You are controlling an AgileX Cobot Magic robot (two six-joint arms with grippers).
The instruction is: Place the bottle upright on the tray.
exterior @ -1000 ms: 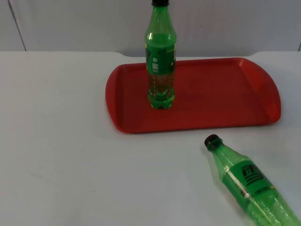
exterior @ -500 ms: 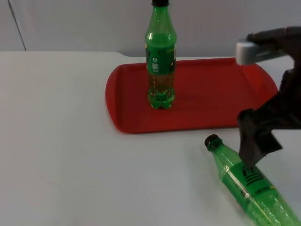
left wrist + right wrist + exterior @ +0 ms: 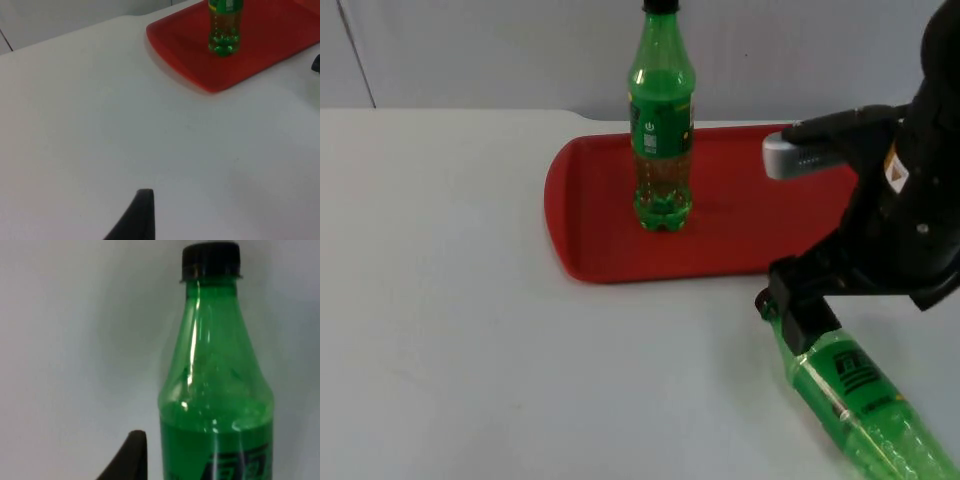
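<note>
lying bottle [image 3: 860,400] points cap toward tray [image 3: 740,240], right gripper [image 3: 800,305] over neck.

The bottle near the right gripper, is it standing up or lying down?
Lying down. The bottle rests on its side on the white table, outside the red tray, black cap pointing toward the tray, with the right gripper over its neck.

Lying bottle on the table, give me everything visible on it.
The lying bottle is clear green plastic with a black screw cap and a dark printed label. It rests on its side on the white table, just off the red tray, cap end towards the tray. The right end effector hovers over its neck; contact can't be confirmed.
</note>
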